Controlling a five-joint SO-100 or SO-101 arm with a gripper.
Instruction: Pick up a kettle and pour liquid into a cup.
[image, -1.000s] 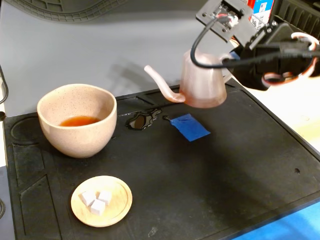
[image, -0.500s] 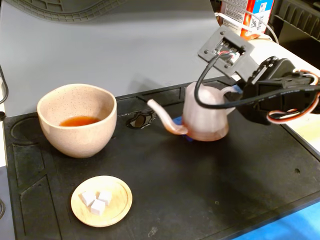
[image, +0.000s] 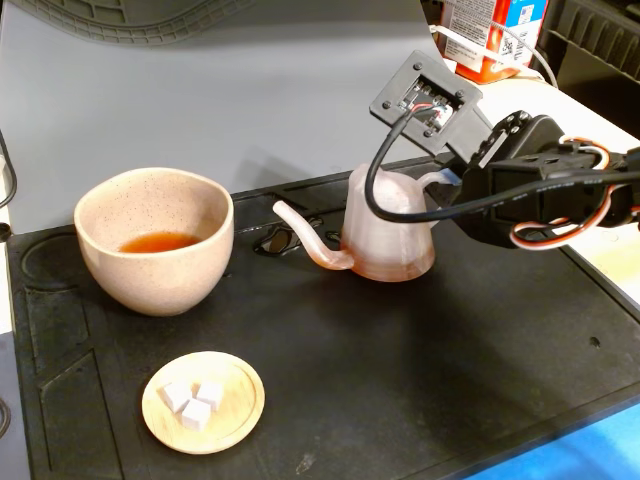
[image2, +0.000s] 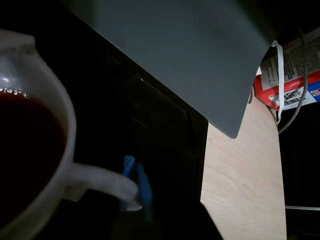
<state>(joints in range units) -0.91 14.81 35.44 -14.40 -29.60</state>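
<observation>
The pale-pink ridged kettle (image: 390, 235) stands upright on the black mat (image: 400, 350), its thin spout (image: 305, 238) pointing left toward the cup. The beige speckled cup (image: 155, 265) stands at the left and holds orange-brown liquid (image: 160, 241). My gripper (image: 448, 185) is at the kettle's white loop handle on its right side, and the arm hides its jaws. In the wrist view the kettle (image2: 60, 120) holds dark liquid (image2: 25, 150), and a blue fingertip (image2: 135, 180) sits against the end of the handle (image2: 97, 181). The gripper is closed.
A small wooden dish (image: 235, 415) with three white cubes (image: 195, 398) lies in front of the cup. A grey backdrop board (image: 250, 90) stands behind the mat. A red-and-white carton (image: 490, 35) stands on the light wooden table (image2: 240, 185) at the back right.
</observation>
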